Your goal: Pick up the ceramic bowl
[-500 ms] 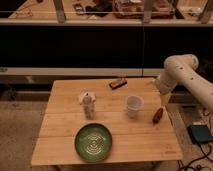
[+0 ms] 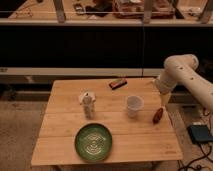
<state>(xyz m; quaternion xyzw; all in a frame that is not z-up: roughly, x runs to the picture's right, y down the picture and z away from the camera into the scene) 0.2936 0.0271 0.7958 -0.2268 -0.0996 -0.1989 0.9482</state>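
The ceramic bowl (image 2: 93,142) is wide, shallow and green, with pale rings inside. It sits on the wooden table (image 2: 55,150) near the front edge, left of the middle. The white arm comes in from the right and bends down over the table's right edge. My gripper (image 2: 161,102) hangs at its end, well to the right of the bowl and farther back, above a small reddish-brown thing (image 2: 158,115). It holds nothing that I can see.
A translucent white cup (image 2: 134,106) stands between the bowl and the gripper. A small pale upright object (image 2: 88,104) stands behind the bowl. A dark flat bar (image 2: 118,83) lies at the back of the table. A blue-grey box (image 2: 201,133) lies on the floor at right.
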